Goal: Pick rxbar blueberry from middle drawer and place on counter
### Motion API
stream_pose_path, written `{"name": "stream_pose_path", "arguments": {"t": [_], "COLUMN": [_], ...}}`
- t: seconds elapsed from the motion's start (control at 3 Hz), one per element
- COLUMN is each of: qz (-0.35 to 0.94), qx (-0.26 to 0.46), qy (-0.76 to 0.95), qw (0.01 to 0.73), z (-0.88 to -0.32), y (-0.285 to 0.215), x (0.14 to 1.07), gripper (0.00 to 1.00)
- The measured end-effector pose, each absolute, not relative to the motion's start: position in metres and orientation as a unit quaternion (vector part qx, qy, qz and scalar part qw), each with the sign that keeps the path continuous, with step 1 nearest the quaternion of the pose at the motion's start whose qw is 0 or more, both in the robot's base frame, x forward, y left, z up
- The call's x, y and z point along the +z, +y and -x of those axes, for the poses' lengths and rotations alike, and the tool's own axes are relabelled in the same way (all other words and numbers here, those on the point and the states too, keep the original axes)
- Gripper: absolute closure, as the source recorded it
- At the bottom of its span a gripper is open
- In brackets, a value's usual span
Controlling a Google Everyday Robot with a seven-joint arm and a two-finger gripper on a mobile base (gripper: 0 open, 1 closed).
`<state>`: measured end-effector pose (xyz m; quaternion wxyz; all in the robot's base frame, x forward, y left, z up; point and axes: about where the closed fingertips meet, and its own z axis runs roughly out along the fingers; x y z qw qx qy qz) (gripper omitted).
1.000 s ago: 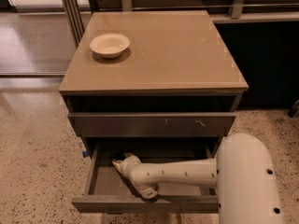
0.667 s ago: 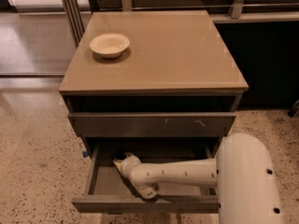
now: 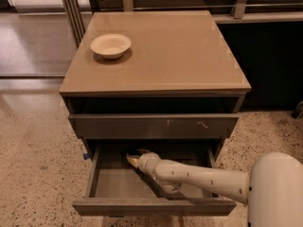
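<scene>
The hand (image 3: 134,159) sits deep inside the open middle drawer (image 3: 151,206) — its grip cannot be told.

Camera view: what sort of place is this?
Likely an office break area or test kitchen: speckled floor, tan counter bearing a bowl. The gripper is inside the open middle drawer.

Your gripper (image 3: 134,159) sits at the back of the middle drawer (image 3: 113,186), half in shadow under the scratched drawer front (image 3: 154,126), which hides the drawer's rear. The arm (image 3: 199,176) runs off the lower right edge.
</scene>
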<state>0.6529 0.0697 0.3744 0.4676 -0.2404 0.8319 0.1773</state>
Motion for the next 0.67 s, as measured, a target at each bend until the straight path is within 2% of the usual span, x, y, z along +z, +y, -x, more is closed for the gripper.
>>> {"name": "stream_pose_path", "arguments": {"t": [0.67], "qz": [0.183], "qx": [0.182], "qy": [0.785], "qw": [0.563], "z": [-0.725], "y": [-0.084], "x": [0.406], "gripper": [1.0]}}
